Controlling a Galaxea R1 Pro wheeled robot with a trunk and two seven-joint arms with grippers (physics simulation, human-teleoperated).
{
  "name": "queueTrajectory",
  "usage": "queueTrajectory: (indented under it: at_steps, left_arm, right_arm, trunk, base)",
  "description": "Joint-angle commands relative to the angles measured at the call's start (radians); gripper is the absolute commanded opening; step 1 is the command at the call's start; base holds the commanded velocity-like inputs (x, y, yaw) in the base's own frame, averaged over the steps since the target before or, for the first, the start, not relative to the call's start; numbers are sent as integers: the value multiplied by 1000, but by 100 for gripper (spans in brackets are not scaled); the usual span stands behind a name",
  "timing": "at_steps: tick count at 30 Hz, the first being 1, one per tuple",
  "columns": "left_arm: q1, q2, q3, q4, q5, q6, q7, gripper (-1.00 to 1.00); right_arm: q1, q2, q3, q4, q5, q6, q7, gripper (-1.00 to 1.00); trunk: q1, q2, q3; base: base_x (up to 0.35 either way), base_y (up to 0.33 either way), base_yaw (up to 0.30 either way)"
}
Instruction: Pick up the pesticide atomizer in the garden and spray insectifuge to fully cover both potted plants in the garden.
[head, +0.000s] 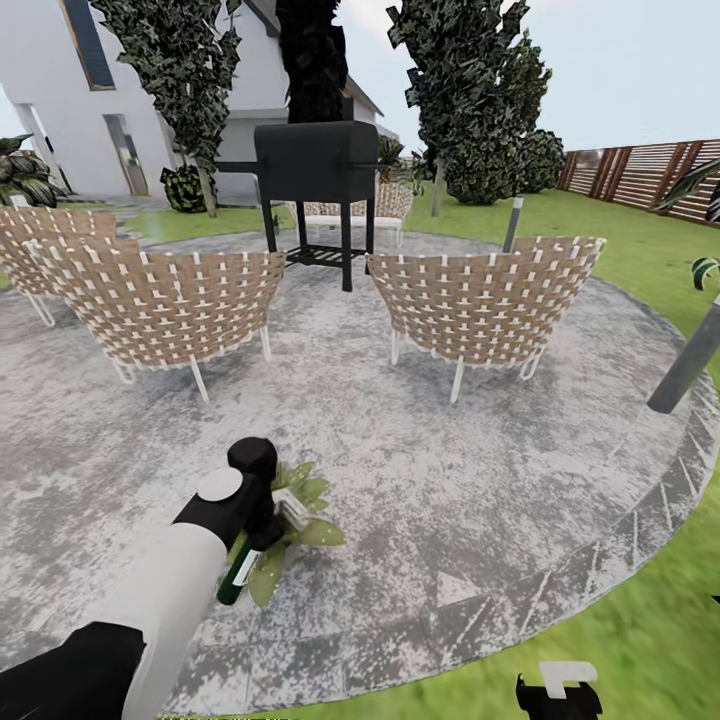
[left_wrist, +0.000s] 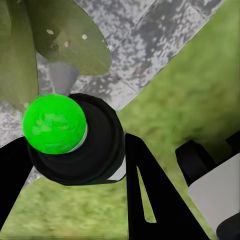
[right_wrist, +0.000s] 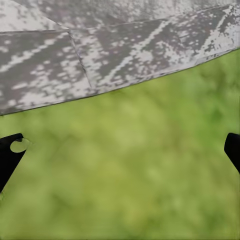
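Head view: left gripper (head: 262, 520) clenches slim dark-green atomizer (head: 238, 577) over speckled broad-leaved plant (head: 300, 520); right gripper (right_wrist: 120, 150) released.

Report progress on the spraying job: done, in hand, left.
Done: the left gripper holds the pesticide atomizer. In hand: it sits right over a potted plant on the stone patio; spray is visible. Left: covering this plant, then the second one.

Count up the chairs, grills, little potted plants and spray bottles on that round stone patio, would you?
Woven chairs: 4
Black grill: 1
Potted plant: 1
Spray bottle: 1, held in the left hand
Total: 7
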Motion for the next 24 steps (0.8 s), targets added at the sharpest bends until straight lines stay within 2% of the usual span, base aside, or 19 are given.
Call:
queueTrajectory:
  at_steps: [1, 6, 14, 17, 19, 24]
  left_arm:
    - [0, 0, -2, 0, -7, 12, -10, -100]
    - [0, 0, -6, -1, -6, 12, -10, -100]
    - [-1, 4, 0, -1, -10, 8, -10, -100]
    - [1, 16, 0, -1, -13, 8, -10, -100]
    - [1, 44, 0, 0, -9, 8, -10, -100]
    - [25, 142, 2, -1, 6, 7, -10, -100]
  right_arm:
    - [0, 0, 9, 0, -10, -3, -1, 100]
    - [0, 0, 9, 0, -10, -3, -1, 100]
    - [0, 0, 9, 0, -10, -3, -1, 100]
    - [0, 0, 9, 0, -10, -3, -1, 100]
    - [0, 1, 9, 0, -10, -3, -1, 100]
    - [0, 1, 9, 0, -10, -3, -1, 100]
  trunk:
    - [0, 0, -1]
    - [0, 0, -1]
    - [0, 0, -1]
    - [0, 0, -1]
    - [0, 0, -1]
    - [0, 0, -1]
  base:
    - [0, 0, 244]
    - [-206, 55, 262]
    - [-122, 288, 18]
    - [-141, 207, 6]
    - [-40, 55, 158]
    - [-6, 8, 261]
